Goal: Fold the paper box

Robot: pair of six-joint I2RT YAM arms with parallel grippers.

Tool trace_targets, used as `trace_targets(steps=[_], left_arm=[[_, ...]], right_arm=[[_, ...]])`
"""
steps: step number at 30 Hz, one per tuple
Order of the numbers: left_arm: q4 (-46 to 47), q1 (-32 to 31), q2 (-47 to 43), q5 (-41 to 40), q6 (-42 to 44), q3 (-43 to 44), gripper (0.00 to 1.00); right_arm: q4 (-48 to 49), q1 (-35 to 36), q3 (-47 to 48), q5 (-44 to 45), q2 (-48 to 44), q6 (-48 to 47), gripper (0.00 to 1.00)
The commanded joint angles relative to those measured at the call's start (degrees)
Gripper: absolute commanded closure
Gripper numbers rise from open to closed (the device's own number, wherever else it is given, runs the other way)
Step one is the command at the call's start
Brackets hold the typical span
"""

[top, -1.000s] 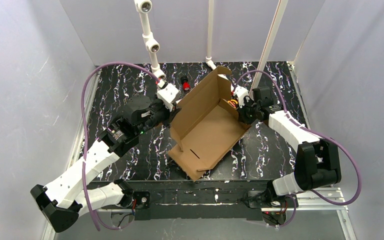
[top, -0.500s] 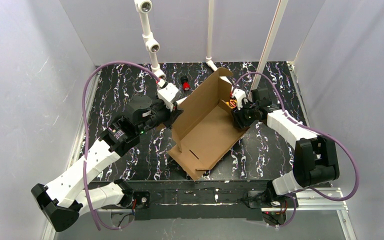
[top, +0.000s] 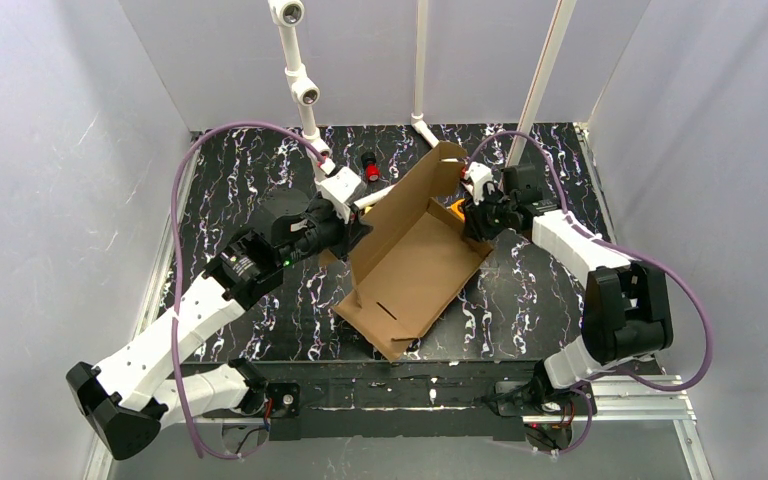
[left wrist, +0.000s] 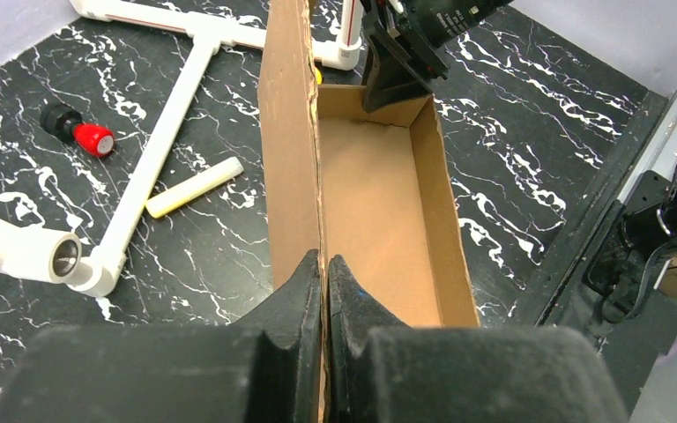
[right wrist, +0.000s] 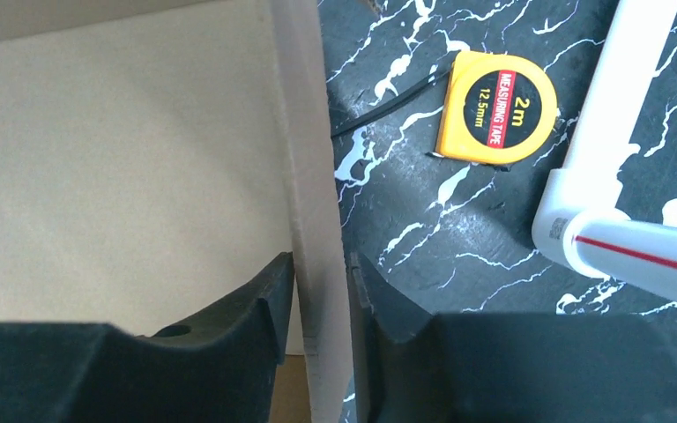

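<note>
One black marbled table [top: 240, 180] carries the paper box [top: 415, 270], half-formed, at its middle. The left gripper [left wrist: 324, 273] is pinched tight on the long raised wall. The right gripper [right wrist: 322, 291] straddles the far end wall, fingers still closing on it. A yellow tape measure [right wrist: 496, 107] lies just beside.

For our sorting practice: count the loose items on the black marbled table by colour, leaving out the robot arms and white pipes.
Brown: 1, paper box
Yellow: 1, tape measure
Red and black: 1, small capped item
Cream: 1, short stick
Total: 4
</note>
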Motion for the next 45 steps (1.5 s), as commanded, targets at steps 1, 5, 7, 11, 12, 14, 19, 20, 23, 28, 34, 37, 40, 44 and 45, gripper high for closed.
trace_targets(steps=[1, 5, 7, 11, 12, 14, 19, 20, 23, 28, 34, 37, 40, 44, 45], left_arm=[[3.0, 0.0, -0.6, 1.5, -2.0, 0.9, 1.0], [3.5, 0.0, -0.8, 1.5, -2.3, 0.6, 1.0], [3.7, 0.0, -1.1, 2.3, -2.9, 0.5, 1.0], [4.0, 0.0, -2.1, 4.6, -4.8, -0.5, 0.99], [3.7, 0.0, -2.4, 5.1, -5.3, -0.7, 0.94], [2.7, 0.1, -3.0, 5.3, -6.0, -1.1, 0.86], [0.5, 0.2, -5.0, -0.2, -7.7, -1.4, 0.55], [0.1, 0.2, -5.7, -1.2, -8.1, -1.5, 0.48], [-1.8, 0.2, -8.5, -4.5, -9.7, -1.8, 0.3], [-10.7, 0.3, -15.9, -15.2, -16.4, -2.7, 0.02], [-18.6, 0.4, -29.3, -18.4, -26.1, -11.6, 0.02], [-14.4, 0.4, -35.8, -16.0, -29.8, -20.3, 0.02], [-6.0, 0.5, -38.1, -14.0, -25.4, -26.9, 0.03], [5.4, 0.5, -34.0, -14.8, -18.7, -29.2, 0.02], [7.5, 0.5, -31.6, -15.0, -18.4, -28.7, 0.03]], right_arm=[[5.3, -0.2, 0.7, -0.2, 1.1, 1.8, 0.67], [6.3, -0.2, -0.6, -0.5, 1.7, 1.5, 0.99], [6.4, -0.2, -1.2, -1.0, 1.8, 2.0, 0.99], [5.4, -0.3, -2.4, -2.0, 0.4, 3.5, 0.99], [5.4, -0.3, -2.9, -1.9, 0.0, 3.7, 0.99], [5.1, -0.4, -3.5, -1.5, -0.8, 4.1, 0.99], [5.3, -1.6, -6.1, -2.2, -1.9, 7.9, 0.99], [5.2, -2.0, -6.4, -1.9, -2.2, 9.0, 0.99], [6.2, -3.1, -8.1, -0.5, -3.9, 11.9, 0.99], [7.8, -3.7, -10.6, 0.9, -6.0, 17.7, 0.99], [8.8, -3.7, -12.7, 0.7, -8.0, 22.3, 0.99], [8.2, -3.7, -12.1, 0.3, -7.9, 21.9, 0.99], [7.3, -3.7, -11.6, 0.1, -7.2, 20.9, 0.99], [6.2, -3.6, -10.9, -0.4, -6.8, 19.1, 0.99], [5.7, -3.6, -10.7, -0.7, -6.8, 18.3, 0.99]])
